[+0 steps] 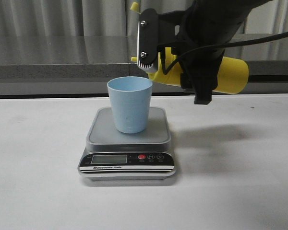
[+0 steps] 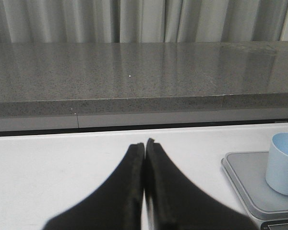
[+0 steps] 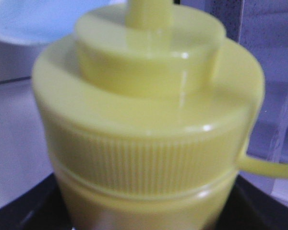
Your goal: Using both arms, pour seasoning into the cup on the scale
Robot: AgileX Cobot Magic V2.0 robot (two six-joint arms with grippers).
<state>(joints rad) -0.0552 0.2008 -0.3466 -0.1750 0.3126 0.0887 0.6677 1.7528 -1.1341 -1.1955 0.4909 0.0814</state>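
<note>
The pale blue cup stands upright on the grey platform of the scale, mid-table. My right gripper is shut on the yellow seasoning bottle. The bottle lies tilted almost level above and to the right of the cup, with its nozzle end over the cup's far right rim. In the right wrist view the bottle's ribbed cap fills the frame between the black fingers, and the cup shows blurred beyond it. My left gripper is shut and holds nothing, high over the table to the left of the scale and cup.
A grey stone ledge with curtains behind it runs along the back of the white table. The bottle's thin cap tether sticks out sideways. The scale's black panel with its red button faces the front.
</note>
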